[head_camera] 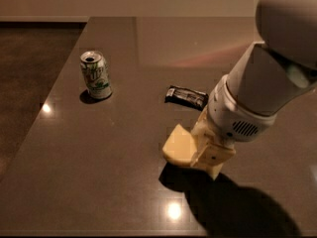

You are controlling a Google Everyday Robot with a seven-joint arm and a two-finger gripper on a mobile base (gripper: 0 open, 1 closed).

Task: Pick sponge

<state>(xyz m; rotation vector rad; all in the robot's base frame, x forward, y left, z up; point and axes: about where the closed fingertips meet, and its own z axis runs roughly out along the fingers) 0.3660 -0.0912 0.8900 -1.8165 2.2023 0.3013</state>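
Dark, glossy tabletop [99, 182] under dim light, darker floor past its left edge, pale wall along the top. Far left on the table: soda can [95, 76], green and white, upright, tab end up, small shadow at its base. Right of centre, well apart from the can: dark snack-bar wrapper [186, 96], flat, long side running left to right, right end just beside the robot's wrist. Nearer the camera, below the wrapper: sponge [178, 145], pale yellow, tilted, seemingly clear of the surface, dark shadow on the table directly under it. Gripper [202, 155] at the sponge's right end, pale like the foam, clamped on that end; one finger [214, 156] plain on the near side, the other hidden behind the slab. Above and to the right: white vented wrist housing [237, 118], then bulky pale arm [267, 78] running out of the upper right corner. Broad arm shadow across the table's lower right.
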